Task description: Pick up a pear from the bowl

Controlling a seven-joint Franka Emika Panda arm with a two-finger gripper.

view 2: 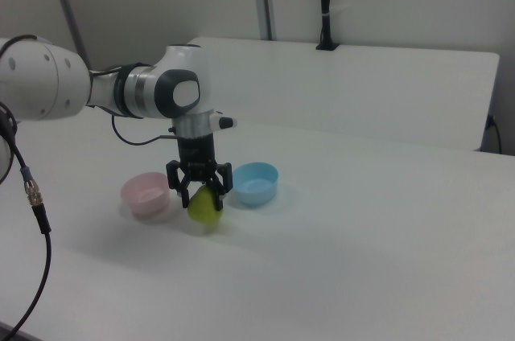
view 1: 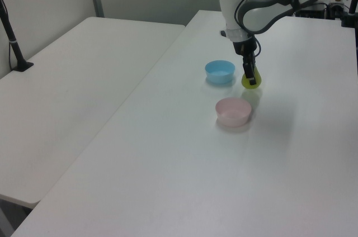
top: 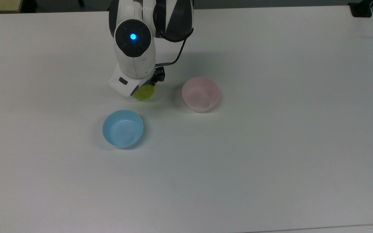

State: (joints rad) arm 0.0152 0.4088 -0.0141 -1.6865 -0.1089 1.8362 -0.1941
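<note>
Starting closest in the right view, there's just bare white table [view 2: 338, 277] up front, then you hit the action: the gripper [view 2: 199, 188] is pointing straight down with its fingers [view 2: 226, 179] spread wide around the upper part of the pear [view 2: 204, 206], so the fat rounded bottom hangs below the fingertips. Makes sense to grab it up there, since that's where the fruit is narrower and two fingers get a decent pinch on it. The pear sits really low, right at the table surface or just above it, and I honestly can't tell if it's touching. It's out of the pink bowl [view 2: 146, 194], which sits empty just beside it on the right view's left, so I'd call the pick-up part basically done and the fruit looks like it's being brought down onto open table. A bit further back is the blue bowl [view 2: 254, 182], also empty, on the right view's right of the pear, so the fruit is roughly between the two bowls without touching either. The top view backs that up: the pear [top: 143, 93] pokes out from under the wrist, apart from the pink bowl [top: 200, 94] and the blue bowl [top: 122, 128]. Furthest back is a second table with a dark post on it.
</note>
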